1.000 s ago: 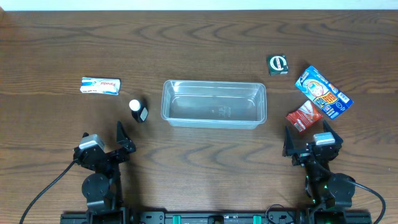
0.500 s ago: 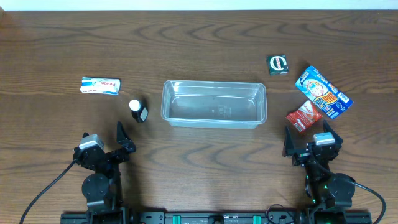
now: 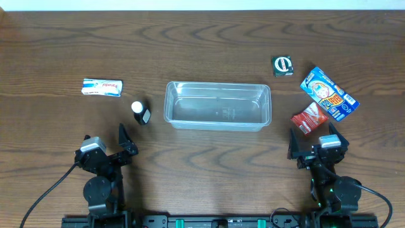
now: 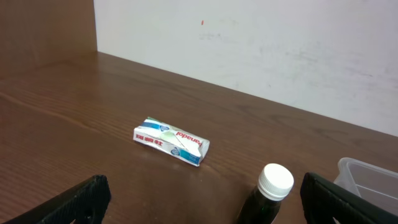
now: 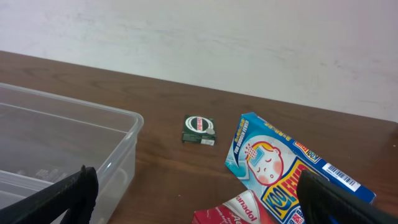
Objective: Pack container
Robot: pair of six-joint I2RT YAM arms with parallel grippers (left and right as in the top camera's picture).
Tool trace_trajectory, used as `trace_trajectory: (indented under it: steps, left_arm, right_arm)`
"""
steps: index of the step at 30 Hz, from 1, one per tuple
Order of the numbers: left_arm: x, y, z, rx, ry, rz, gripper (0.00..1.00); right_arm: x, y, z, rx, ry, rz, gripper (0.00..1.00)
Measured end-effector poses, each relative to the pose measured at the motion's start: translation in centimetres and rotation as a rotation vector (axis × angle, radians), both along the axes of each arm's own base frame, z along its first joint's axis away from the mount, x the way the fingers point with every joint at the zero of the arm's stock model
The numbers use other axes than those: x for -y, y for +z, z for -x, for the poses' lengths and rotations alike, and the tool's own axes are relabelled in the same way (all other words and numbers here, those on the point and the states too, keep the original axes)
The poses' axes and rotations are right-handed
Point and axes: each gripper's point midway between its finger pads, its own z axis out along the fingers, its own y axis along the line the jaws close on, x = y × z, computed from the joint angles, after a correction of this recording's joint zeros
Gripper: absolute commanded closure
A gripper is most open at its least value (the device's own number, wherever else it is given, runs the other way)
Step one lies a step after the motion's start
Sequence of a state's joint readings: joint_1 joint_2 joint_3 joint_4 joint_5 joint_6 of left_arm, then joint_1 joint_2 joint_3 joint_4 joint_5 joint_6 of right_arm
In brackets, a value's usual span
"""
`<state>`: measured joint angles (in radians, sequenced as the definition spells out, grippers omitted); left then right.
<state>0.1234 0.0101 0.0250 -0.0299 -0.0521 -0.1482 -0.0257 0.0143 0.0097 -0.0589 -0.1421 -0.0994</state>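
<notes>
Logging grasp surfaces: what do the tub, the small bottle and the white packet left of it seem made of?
The container looks like clear, glossy plastic: wood grain shows through its walls. The bottle has a dark, shiny body, glass or plastic, hard to tell, and a white cap, likely plastic. The white packet looks like printed cardboard, with crisp folded edges.

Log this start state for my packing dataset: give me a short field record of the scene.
container: clear tub, centre, empty
left of it: white Panadol box, dark bottle with white cap
right of it: green packet, blue box, red Panadol packet
left hand: open, holding nothing
right hand: open, holding nothing
</notes>
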Motion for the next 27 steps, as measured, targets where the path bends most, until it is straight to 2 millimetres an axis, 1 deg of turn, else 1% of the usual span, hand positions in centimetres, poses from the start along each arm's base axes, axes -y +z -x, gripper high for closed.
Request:
trace_trajectory:
  steps: [22,24,27]
  left_arm:
    - [0.0,0.0,0.0,0.000,0.000,0.000,0.02]
    - [0.0,0.0,0.0,0.000,0.000,0.000,0.02]
    - [0.0,0.0,0.0,0.000,0.000,0.000,0.02]
  right_arm:
    - [0.0,0.0,0.0,0.001,0.000,0.000,0.01]
    - [0.1,0.5,-0.1,0.023,-0.005,0.001,0.01]
    - [-0.2,2.7,0.0,0.115,0.011,-0.001,0.01]
